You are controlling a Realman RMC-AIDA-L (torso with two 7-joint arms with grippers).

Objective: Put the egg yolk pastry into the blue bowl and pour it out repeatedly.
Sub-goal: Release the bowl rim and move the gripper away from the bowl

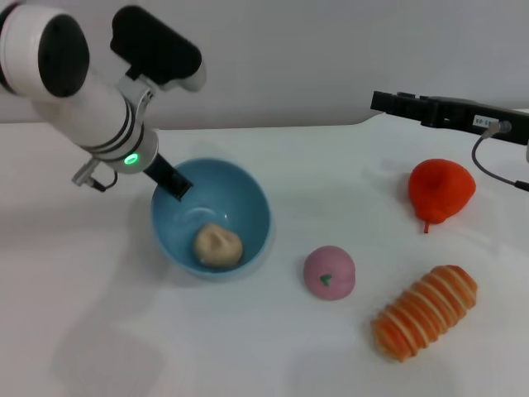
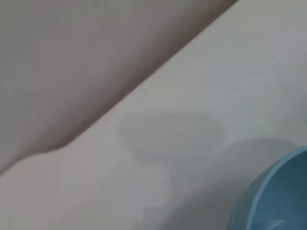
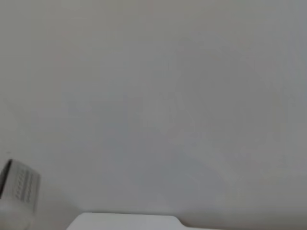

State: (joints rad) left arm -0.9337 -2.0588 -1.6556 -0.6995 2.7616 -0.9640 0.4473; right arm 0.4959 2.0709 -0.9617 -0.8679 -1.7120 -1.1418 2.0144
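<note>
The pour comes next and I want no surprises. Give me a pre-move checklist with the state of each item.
1. Egg yolk pastry inside the blue bowl: ok.
2. Left gripper at the bowl's far-left rim: ok. A dark finger reaches over the rim.
3. Grip on the rim secure: cannot tell; the closure is not visible.
4. Landing area free: ok on the bare table in front of the bowl; the pink ball sits close on the bowl's right.
5. Right gripper out of the way: ok, parked at the far right above the table.
</note>
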